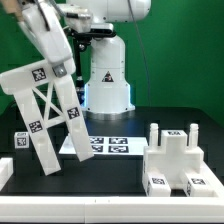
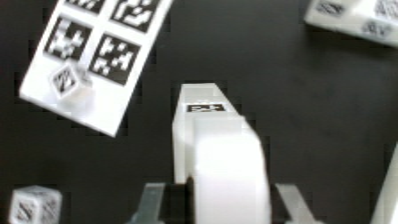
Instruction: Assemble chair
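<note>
The gripper (image 1: 58, 68) is closed narrowly on one rail of the chair's back frame (image 1: 45, 112), which is held tilted over the black table (image 1: 110, 190). The frame is smooth white plastic, X-braced and tagged. The blocky seat assembly (image 1: 178, 160) is set well apart, at the exterior view's right. In the wrist view the fingers (image 2: 157, 202) are cut off at the edge. Contact between the frame's lower ends and the table cannot be determined.

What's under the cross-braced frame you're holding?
Bare black table; the cross-braced frame covers the marker board's edge on the exterior view's left.
</note>
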`<state>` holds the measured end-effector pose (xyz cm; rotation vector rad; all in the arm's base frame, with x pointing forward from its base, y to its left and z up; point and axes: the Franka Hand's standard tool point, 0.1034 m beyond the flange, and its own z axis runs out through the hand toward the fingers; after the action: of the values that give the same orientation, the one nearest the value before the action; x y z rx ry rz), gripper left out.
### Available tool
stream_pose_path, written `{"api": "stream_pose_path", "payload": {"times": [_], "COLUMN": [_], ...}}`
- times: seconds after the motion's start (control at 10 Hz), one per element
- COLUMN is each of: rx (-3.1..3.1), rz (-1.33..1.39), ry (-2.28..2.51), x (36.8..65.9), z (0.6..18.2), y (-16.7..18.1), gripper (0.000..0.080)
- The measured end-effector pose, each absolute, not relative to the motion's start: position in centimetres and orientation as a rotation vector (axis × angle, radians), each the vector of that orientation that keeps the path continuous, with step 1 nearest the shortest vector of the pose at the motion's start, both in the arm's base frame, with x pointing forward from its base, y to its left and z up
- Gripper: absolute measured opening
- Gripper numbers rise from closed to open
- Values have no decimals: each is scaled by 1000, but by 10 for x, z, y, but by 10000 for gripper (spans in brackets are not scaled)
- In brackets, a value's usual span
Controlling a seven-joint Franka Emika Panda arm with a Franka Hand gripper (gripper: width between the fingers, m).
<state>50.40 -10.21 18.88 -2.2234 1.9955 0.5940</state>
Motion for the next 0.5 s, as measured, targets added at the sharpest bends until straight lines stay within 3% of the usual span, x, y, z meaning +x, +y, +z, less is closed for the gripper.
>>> {"api": "stream_pose_path", "payload": {"times": [0.5], "rx": [-2189], "rz": [576], "ry": [2059], "x": [504], "z": [188], "y": [-98], "gripper": [117]}}
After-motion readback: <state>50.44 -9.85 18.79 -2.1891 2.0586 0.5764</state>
